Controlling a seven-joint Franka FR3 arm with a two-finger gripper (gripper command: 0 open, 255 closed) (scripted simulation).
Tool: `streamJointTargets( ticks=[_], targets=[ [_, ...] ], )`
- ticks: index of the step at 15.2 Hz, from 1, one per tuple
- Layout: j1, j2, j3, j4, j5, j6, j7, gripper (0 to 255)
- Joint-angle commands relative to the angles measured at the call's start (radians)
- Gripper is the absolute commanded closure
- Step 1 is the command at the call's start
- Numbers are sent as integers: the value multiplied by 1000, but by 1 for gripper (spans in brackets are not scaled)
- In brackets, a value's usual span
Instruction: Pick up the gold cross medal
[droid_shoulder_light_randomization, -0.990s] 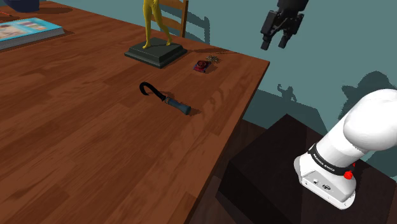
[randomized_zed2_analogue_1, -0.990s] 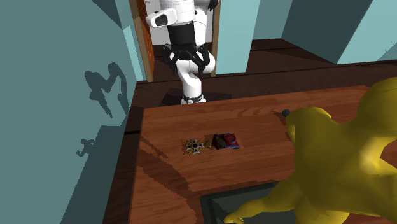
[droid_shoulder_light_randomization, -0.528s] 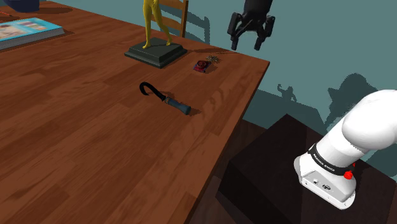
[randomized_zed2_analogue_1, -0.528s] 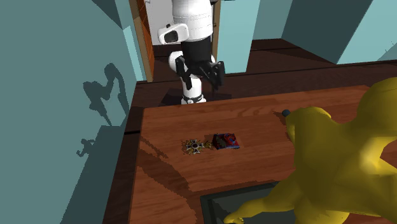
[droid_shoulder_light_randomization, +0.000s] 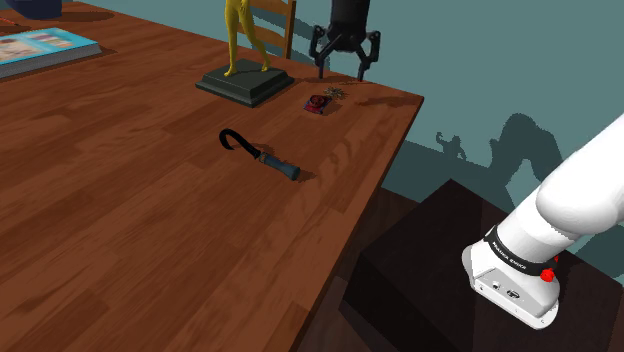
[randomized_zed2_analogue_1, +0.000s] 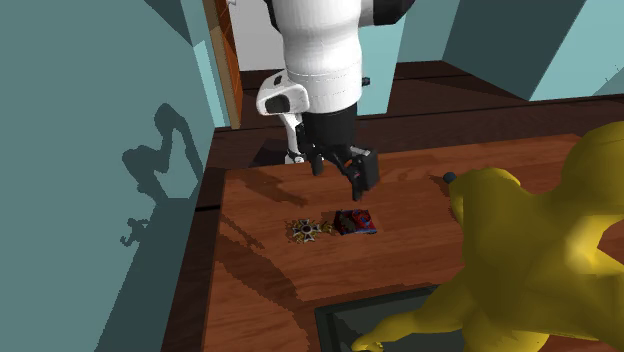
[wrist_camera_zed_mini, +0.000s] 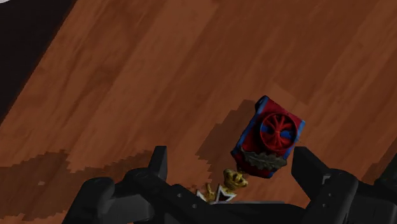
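Observation:
The medal lies flat near the table's far corner: a small gold cross (droid_shoulder_light_randomization: 334, 93) with a crown, joined to a red and blue ribbon piece (droid_shoulder_light_randomization: 318, 102). In the second exterior view the cross (randomized_zed2_analogue_1: 305, 230) lies left of the ribbon (randomized_zed2_analogue_1: 355, 221). My black gripper (droid_shoulder_light_randomization: 341, 70) hangs open above the medal, pointing down and not touching it. From the second exterior view the gripper (randomized_zed2_analogue_1: 340, 170) hovers over the table just behind the ribbon. In the wrist view the open gripper (wrist_camera_zed_mini: 231, 158) straddles the ribbon (wrist_camera_zed_mini: 270, 133) and crown, and the hand partly hides the cross (wrist_camera_zed_mini: 219, 193).
A tall yellow figure (droid_shoulder_light_randomization: 240, 35) on a dark base (droid_shoulder_light_randomization: 243, 83) stands close beside the medal, with a chair back (droid_shoulder_light_randomization: 278, 22) behind it. A black hooked tool with a blue handle (droid_shoulder_light_randomization: 259, 153) lies mid-table. A book (droid_shoulder_light_randomization: 40, 46) rests far left. The table edge (droid_shoulder_light_randomization: 385, 170) drops off near the stand.
The arm has swung toward the shoulder view's left, from off the table's corner to above the medal, and has come lower. The fingers have stayed apart. The medal has not moved.

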Motion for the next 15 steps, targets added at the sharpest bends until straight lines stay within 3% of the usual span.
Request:
streamJointTargets(
  ticks=[1,3,12,13,15],
  targets=[
    [5,97,16,86,-18,-1,97,0],
    [11,158,19,145,-32,-7,152,0],
    [13,166,18,52,-32,92,139,0],
    [13,166,18,54,-32,91,139,255],
    [13,167,18,55,-32,90,139,255]
  ],
)
